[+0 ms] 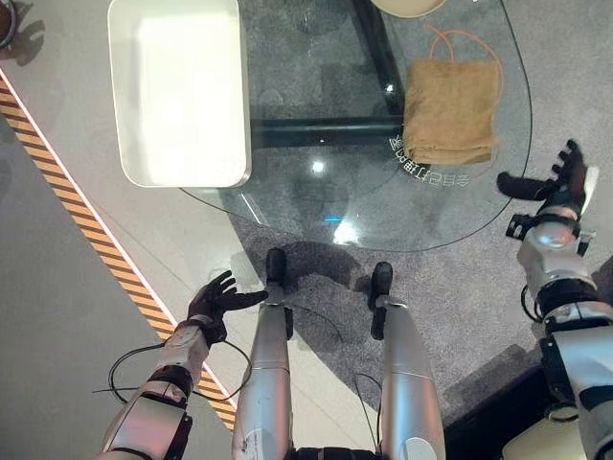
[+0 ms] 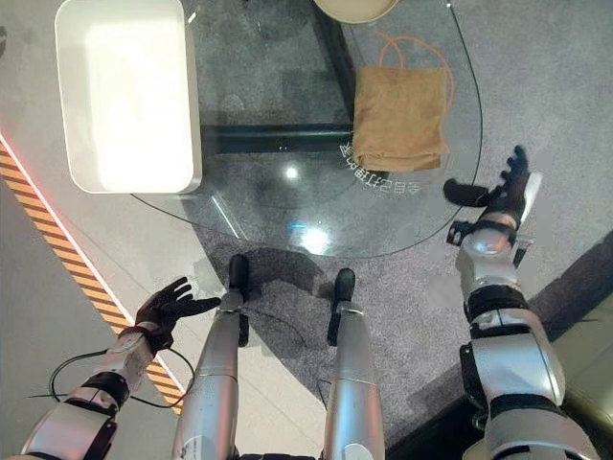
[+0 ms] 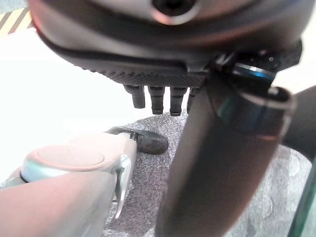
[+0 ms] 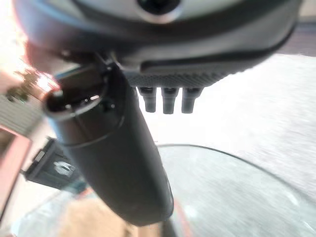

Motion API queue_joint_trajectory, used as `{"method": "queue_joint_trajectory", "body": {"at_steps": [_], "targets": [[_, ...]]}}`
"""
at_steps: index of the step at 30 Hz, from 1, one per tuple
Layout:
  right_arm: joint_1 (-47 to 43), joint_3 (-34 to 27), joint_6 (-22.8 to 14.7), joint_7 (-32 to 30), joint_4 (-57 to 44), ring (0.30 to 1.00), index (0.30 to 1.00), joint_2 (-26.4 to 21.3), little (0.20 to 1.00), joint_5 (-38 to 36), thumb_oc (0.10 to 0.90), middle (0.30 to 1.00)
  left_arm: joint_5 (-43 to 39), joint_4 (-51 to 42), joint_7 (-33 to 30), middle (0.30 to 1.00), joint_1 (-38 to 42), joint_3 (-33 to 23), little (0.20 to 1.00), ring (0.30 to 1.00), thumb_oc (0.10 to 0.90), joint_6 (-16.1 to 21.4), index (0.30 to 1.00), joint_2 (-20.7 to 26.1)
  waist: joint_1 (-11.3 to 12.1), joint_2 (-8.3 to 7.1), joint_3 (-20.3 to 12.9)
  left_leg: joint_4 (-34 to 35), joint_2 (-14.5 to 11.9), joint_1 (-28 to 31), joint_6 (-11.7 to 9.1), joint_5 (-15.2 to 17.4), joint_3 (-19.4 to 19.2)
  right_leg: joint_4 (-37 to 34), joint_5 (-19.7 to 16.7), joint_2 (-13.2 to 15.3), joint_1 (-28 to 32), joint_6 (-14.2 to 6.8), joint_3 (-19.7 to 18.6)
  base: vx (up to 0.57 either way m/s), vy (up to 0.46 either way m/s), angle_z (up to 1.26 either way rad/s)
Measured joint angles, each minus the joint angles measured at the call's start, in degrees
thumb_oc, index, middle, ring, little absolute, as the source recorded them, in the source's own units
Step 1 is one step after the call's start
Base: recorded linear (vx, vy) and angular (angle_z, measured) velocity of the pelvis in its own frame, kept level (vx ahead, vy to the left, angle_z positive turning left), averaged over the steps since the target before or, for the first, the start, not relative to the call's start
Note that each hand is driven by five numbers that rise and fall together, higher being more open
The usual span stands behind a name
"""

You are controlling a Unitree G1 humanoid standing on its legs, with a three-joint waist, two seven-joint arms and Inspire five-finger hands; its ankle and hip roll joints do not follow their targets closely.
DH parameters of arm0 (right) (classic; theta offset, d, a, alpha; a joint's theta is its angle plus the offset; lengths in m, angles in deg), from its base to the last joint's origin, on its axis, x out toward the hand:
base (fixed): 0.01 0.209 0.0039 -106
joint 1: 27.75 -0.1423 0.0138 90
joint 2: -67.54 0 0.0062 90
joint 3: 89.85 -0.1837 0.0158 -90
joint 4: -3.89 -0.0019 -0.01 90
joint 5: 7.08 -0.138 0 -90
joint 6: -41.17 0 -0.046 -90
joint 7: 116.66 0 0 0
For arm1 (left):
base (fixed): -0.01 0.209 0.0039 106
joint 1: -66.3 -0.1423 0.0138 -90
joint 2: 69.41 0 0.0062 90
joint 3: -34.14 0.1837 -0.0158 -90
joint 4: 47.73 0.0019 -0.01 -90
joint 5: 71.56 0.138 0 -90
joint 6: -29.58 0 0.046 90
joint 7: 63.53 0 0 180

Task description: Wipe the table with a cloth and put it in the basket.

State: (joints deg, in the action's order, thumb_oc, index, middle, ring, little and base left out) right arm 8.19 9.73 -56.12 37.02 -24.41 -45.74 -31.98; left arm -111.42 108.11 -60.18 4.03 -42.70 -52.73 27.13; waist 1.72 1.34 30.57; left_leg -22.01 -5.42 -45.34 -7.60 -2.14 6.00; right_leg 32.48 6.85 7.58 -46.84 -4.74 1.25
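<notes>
The folded tan-brown square cloth [image 1: 451,111] with an orange cord loop lies flat on the rounded clear glass bench [image 1: 316,196], on its right side, close to the near-right rim. The right hand [image 1: 560,179] hovers just off that rim, fingers [image 1: 572,153] straight and spread, thumb pointing toward the bench, holding nothing; the cloth lies forward and to the left of it, near. The left hand [image 1: 215,301] hangs beside the left leg, well apart from the cloth, fingers relaxed and empty. The right hand is clearly nearer, so the reach is likely its job. The white rounded rectangular basket [image 1: 178,91] sits at the bench's left, across from the cloth. Wiping not yet begun.
</notes>
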Motion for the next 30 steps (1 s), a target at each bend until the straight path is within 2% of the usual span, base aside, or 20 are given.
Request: {"method": "queue_joint_trajectory", "body": {"at_steps": [7, 12, 16, 22, 30], "targets": [[-5.1, 4.7, 1.2, -6.0, -0.5, 0.900, 0.900, -1.0, 0.900, 0.6, 0.800, 0.900, -1.9, -0.5, 0.2, 0.900, -0.1, 1.9, 0.900, 0.900, 0.800, 0.2, 0.900, 0.5, 0.3, 0.03, 0.0, 0.7, 0.0, -0.1, -0.1, -0.1, -0.1, -0.8, -0.2, 0.1, -0.1, 0.0, 0.1, 0.00, 0.000, 0.00], [-9.8, 11.5, 4.3, -7.1, -4.9, 0.900, 0.900, -3.6, 0.900, 7.3, 0.800, 0.900, -2.3, -1.8, 0.1, 0.900, -0.1, 2.0, 0.900, 0.900, 0.800, 0.2, 0.900, 0.5, 0.7, 0.20, 0.1, 1.0, 0.0, -1.2, -0.3, -0.3, -0.1, -0.7, -0.4, 0.1, -1.3, -0.1, 0.1, 0.00, 0.000, 0.00], [-15.2, 19.7, 8.8, -7.6, -7.5, 0.900, 0.900, -4.8, 0.900, 13.7, 0.800, 0.900, -2.5, -2.9, -0.1, 0.900, -0.2, 2.1, 0.900, 0.900, 0.800, 0.1, 0.900, 0.5, 1.5, 0.27, 0.1, 1.0, 0.0, -1.7, -0.4, -0.3, -0.1, -0.8, -0.4, 0.1, -1.7, -0.1, 0.1, 0.01, 0.004, 0.00], [-22.5, 28.6, 13.8, -2.3, -9.9, 0.900, 0.900, -5.1, 0.900, 18.8, 0.800, 0.900, -3.3, -4.2, -0.1, 0.900, -0.7, 2.1, 0.900, 0.900, 0.800, -0.1, 0.900, 0.6, 2.5, 0.31, 0.2, 1.6, 0.1, -1.9, -0.4, -0.6, -0.1, -0.9, -0.5, 0.2, -2.1, -0.1, 0.1, 0.03, 0.009, 0.00], [-24.4, 31.8, 16.3, 2.3, -10.5, 0.900, 0.900, -5.3, 0.900, 23.1, 0.800, 0.900, -3.4, -5.2, -0.1, 0.900, -1.4, 2.2, 0.900, 0.900, 0.800, -0.2, 0.900, 0.6, 4.4, 0.36, 0.2, 2.1, 0.2, -2.0, -0.4, -1.0, 0.0, -0.9, -0.5, 0.4, -2.3, -0.1, 0.2, 0.01, -0.001, 0.00]]}}
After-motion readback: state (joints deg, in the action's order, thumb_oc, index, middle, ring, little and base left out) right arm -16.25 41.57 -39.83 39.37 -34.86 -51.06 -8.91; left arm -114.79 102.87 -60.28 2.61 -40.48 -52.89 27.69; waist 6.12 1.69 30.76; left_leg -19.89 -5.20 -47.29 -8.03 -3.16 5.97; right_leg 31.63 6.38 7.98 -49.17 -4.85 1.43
